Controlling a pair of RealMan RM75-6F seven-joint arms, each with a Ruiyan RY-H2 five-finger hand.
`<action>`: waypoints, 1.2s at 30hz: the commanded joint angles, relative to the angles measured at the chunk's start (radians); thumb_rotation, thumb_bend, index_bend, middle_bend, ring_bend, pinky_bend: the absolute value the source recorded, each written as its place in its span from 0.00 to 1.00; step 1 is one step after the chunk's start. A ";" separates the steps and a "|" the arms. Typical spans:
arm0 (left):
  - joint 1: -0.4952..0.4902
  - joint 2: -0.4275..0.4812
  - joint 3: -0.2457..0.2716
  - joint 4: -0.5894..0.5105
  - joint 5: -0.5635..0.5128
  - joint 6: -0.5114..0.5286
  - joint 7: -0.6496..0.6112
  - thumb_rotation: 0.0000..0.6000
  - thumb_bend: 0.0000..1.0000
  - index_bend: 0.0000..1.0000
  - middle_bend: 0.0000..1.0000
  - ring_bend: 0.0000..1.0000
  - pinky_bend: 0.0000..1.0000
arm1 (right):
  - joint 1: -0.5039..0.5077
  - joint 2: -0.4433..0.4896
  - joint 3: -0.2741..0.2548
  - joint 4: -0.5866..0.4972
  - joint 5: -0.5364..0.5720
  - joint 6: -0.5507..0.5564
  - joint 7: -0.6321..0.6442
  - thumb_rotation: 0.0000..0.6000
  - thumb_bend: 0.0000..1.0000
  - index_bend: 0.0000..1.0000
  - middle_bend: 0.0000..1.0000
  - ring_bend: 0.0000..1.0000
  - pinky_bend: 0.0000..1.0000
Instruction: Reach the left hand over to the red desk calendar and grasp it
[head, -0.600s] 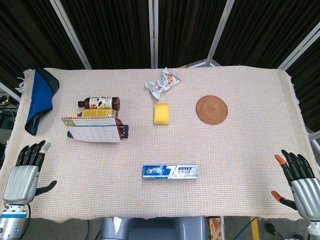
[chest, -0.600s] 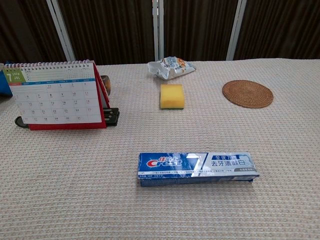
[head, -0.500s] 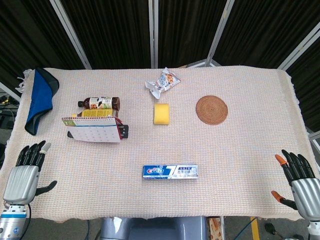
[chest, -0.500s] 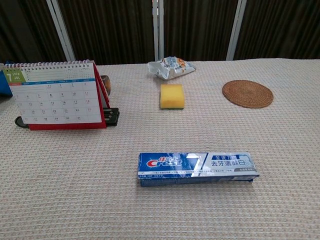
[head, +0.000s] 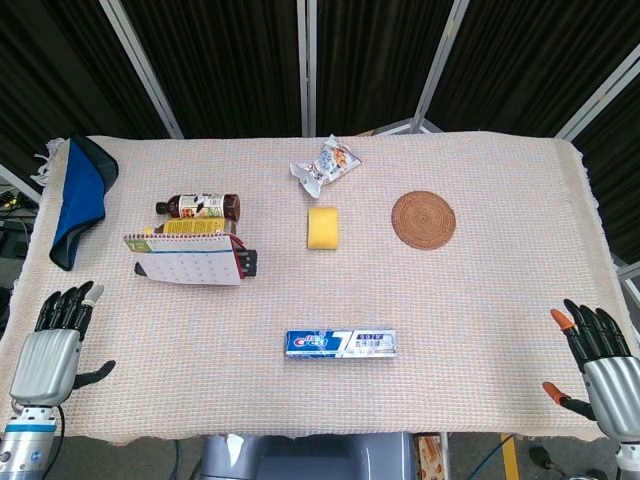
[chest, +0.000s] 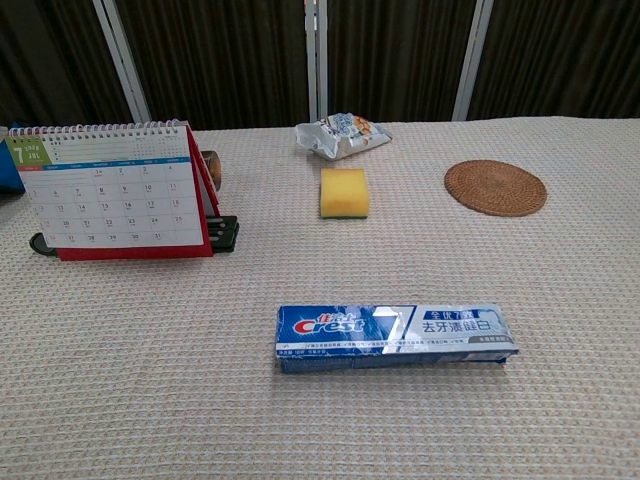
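Note:
The red desk calendar (head: 188, 260) stands upright on the left part of the table, its white date page facing the front edge; the chest view shows the calendar (chest: 112, 192) at far left with its red side panel. My left hand (head: 52, 345) hovers at the front left corner, fingers apart and holding nothing, well short of the calendar. At the front right corner my right hand (head: 602, 365) is also open and empty. Neither hand appears in the chest view.
A drink bottle (head: 198, 206) lies just behind the calendar. A blue cloth (head: 80, 195) lies at the left edge. A yellow sponge (head: 322, 227), snack packet (head: 326, 165), round woven coaster (head: 423, 220) and toothpaste box (head: 340, 343) lie further right.
My left hand has shifted very slightly; nothing else has moved.

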 joint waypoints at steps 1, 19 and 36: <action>-0.006 -0.029 -0.032 0.026 -0.033 0.000 0.009 1.00 0.34 0.00 0.46 0.44 0.38 | 0.000 0.002 0.001 -0.002 -0.002 0.003 0.002 1.00 0.04 0.00 0.00 0.00 0.00; -0.176 -0.145 -0.169 0.208 -0.494 -0.314 0.084 1.00 0.70 0.00 0.77 0.71 0.58 | 0.000 0.000 -0.002 0.003 -0.005 -0.001 0.000 1.00 0.03 0.00 0.00 0.00 0.00; -0.317 -0.229 -0.189 0.332 -0.723 -0.430 0.201 1.00 0.71 0.00 0.77 0.71 0.58 | 0.004 -0.001 0.001 0.008 0.005 -0.009 0.010 1.00 0.04 0.00 0.00 0.00 0.00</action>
